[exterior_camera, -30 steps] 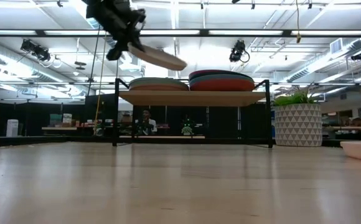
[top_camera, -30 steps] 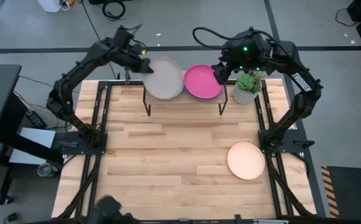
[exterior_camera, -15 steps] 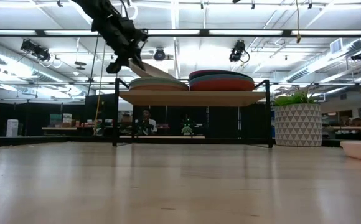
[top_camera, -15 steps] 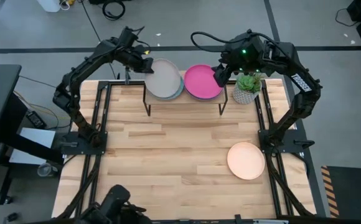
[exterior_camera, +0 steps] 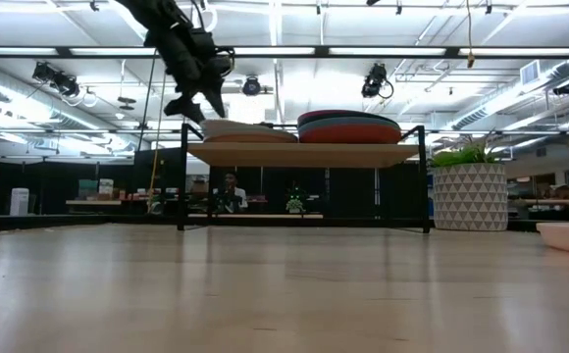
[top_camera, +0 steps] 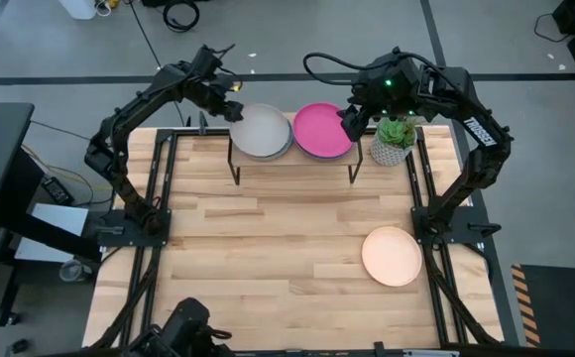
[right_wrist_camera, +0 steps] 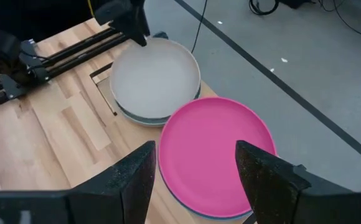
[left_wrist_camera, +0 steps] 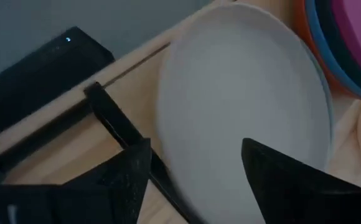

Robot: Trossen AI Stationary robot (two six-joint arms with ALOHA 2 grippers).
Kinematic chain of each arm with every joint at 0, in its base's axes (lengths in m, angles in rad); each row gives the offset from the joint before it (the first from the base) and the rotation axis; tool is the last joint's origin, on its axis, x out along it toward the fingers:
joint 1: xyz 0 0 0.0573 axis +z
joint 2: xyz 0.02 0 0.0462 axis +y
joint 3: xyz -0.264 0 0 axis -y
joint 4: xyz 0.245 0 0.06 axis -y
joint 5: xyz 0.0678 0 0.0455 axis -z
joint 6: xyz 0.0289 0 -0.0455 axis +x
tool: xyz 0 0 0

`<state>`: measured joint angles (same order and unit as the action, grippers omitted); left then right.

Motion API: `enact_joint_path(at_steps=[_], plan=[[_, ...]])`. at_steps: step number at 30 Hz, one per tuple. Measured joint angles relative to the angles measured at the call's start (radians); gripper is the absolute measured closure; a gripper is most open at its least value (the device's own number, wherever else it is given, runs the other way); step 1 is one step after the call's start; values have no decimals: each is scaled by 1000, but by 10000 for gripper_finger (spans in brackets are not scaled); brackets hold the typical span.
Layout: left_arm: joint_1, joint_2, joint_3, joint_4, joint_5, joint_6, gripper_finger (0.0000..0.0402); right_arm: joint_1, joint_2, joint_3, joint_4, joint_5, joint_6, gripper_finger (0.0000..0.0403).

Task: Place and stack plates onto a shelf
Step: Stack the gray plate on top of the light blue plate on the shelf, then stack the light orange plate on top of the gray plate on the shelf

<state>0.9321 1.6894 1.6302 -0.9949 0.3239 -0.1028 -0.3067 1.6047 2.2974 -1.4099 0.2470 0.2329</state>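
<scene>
Wooden tabletop (top_camera: 268,238) with shelf (top_camera: 292,159) at far edge. Grey plate (top_camera: 260,130) topping left stack, magenta plate (top_camera: 322,129) topping right stack. Left gripper (top_camera: 230,109) spread at grey rim; right gripper (top_camera: 352,119) spread, empty. Remaining: cream plate (top_camera: 392,255) on table.

One camera looks straight down, one level along the surface (exterior_camera: 284,294); both wrist cameras look closely at the shelf (top_camera: 292,159).

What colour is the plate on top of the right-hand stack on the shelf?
Magenta; it shows best in the right wrist view, with a blue rim just under it.
</scene>
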Motion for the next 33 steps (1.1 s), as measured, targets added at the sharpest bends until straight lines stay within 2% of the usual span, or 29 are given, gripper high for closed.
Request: enact_joint_path(at_steps=[5,11,14,17,23,27,33], plan=[[-19,0,0,-12,61,11,146,0,0,0,1,-1,0,176],[-52,0,15,-8,58,15,154,0,0,0,1,-4,-6,176],[-62,-4,51,-13,148,52,158,2,0,0,-45,-68,-13,176],[-105,-34,86,-25,179,109,163,19,0,-9,-140,-124,-45,176],[-203,-116,95,-30,116,124,171,76,-26,-137,-145,-191,-69,176],[-271,-184,94,-28,69,114,171,122,-33,-247,-135,-197,-69,176],[-338,-287,94,11,18,34,171,188,-34,-413,-51,-241,-73,176]])
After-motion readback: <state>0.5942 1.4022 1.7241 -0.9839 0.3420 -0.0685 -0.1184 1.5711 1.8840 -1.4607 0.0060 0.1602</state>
